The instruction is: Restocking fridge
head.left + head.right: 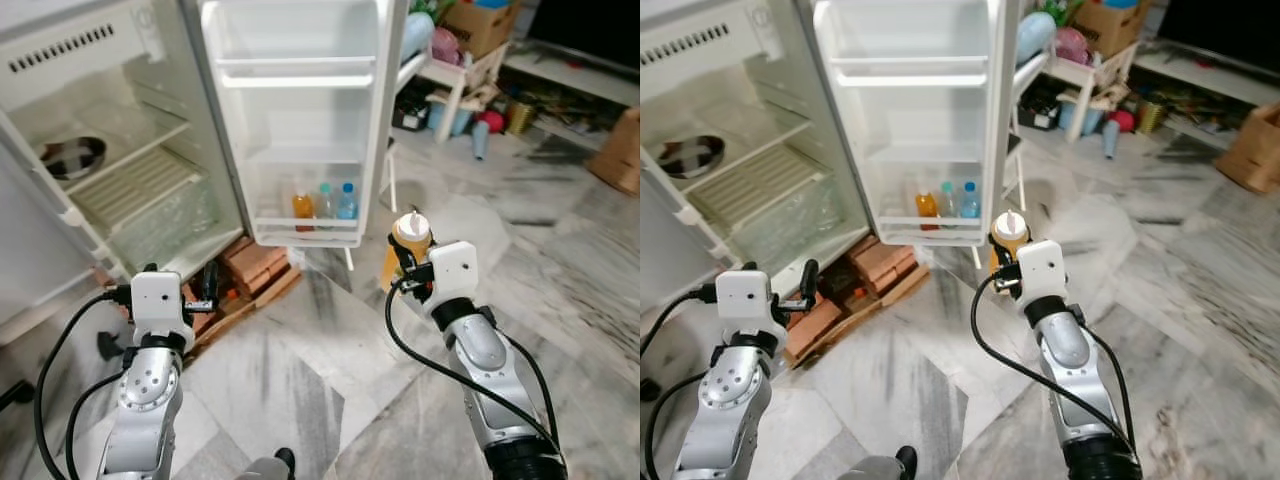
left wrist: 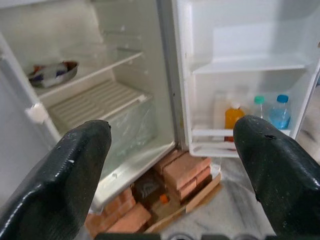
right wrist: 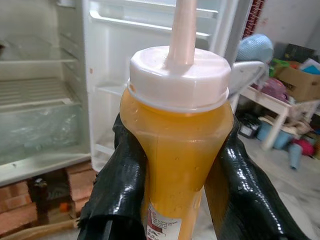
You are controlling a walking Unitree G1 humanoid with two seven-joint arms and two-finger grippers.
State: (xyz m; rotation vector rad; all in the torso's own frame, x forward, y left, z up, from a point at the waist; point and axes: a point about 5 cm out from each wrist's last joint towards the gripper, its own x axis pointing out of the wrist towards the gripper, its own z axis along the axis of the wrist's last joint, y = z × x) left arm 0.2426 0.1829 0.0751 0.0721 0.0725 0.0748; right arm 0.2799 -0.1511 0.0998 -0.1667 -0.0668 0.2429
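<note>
The sauce bottle [image 3: 176, 165] is clenched mid-body by the right gripper [image 1: 412, 272] at 3 o'clock — soft, squeezable plastic, probably slippery; the left gripper [image 2: 175, 165] is spread, holding nothing.

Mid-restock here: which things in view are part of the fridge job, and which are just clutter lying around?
Job:
- sauce bottle, held by the right gripper
- fridge door shelf with three bottles
- fridge shelves
- left gripper, open, free

Clutter:
- bricks under the fridge
- cardboard box
- white stand
- metal bowl

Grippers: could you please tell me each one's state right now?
Left gripper: open, holding nothing.
Right gripper: closed on the orange sauce bottle.
</note>
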